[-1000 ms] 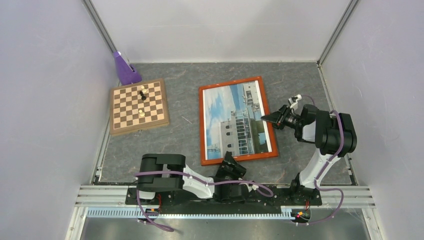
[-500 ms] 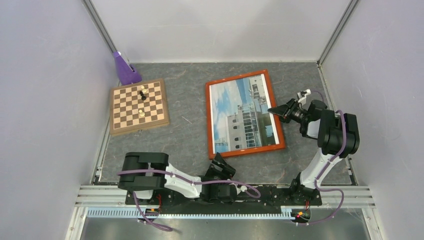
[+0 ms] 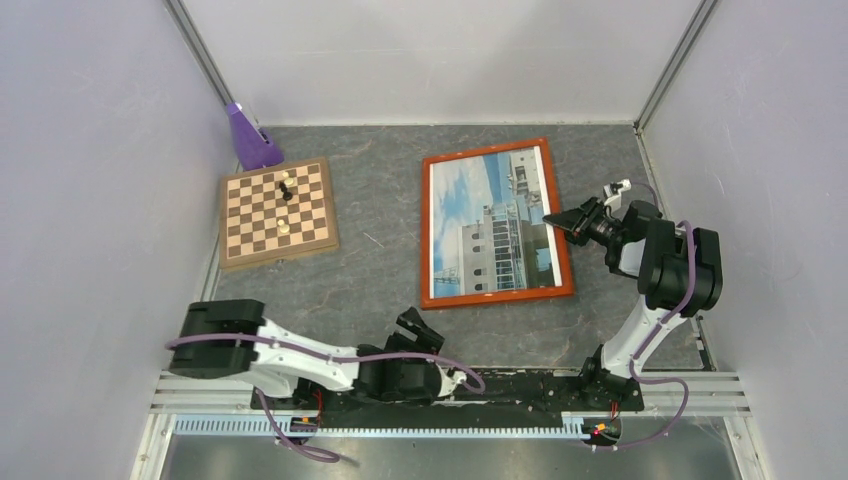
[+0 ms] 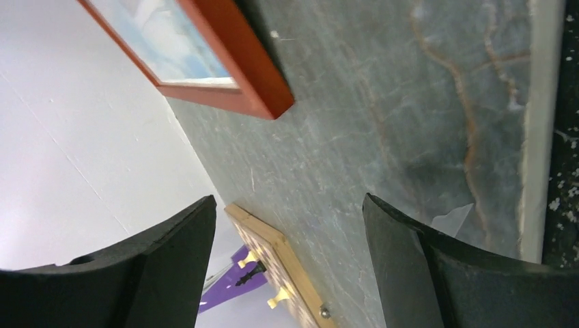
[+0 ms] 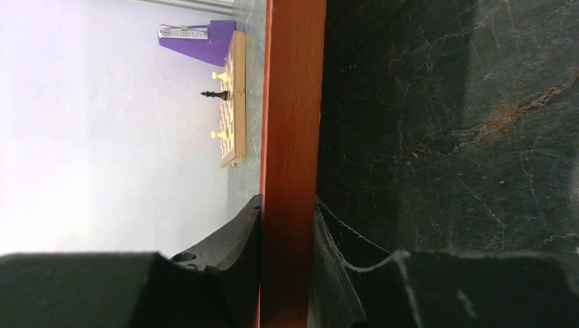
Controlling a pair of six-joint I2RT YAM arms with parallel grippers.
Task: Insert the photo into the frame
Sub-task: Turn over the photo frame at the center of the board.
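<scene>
**Frame (image 3: pixel 497 223) on the desk, photo inside it, right gripper on its right rail**

- Frame: lies on the grey stone-patterned desk (image 3: pixel 370 270), right of centre. Its long rails run near to far and the whole is turned slightly off square.
- Photo (image 3: pixel 490 225): sits within the rails, print side up. Blue sky is on the left part and the pale building on the right. It fills the opening, with a thin white border showing along the rails.
- Right gripper (image 3: pixel 560 222): at the middle of the frame's right long rail, reaching in from the right. In the wrist view both fingers (image 5: pixel 232 239) press the orange-brown rail from either side, so the gap is narrow and holds the rail. I cannot tell whether that rail is raised off the desk.
- Left gripper (image 3: pixel 415 335): low by the near edge of the desk, on the near side of the frame's near-left corner and apart from it. The arm is folded along the near edge. In the wrist view the jaws stand wide with desk and, farther off, the chessboard in view between them; nothing is held.
- Chessboard (image 3: pixel 277 212): on the left of the desk, well apart from the frame, with a few chess pieces (image 3: pixel 286 190) standing on it.
- Purple metronome (image 3: pixel 247 138): just beyond the chessboard's far-left corner, against the left wall.
</scene>
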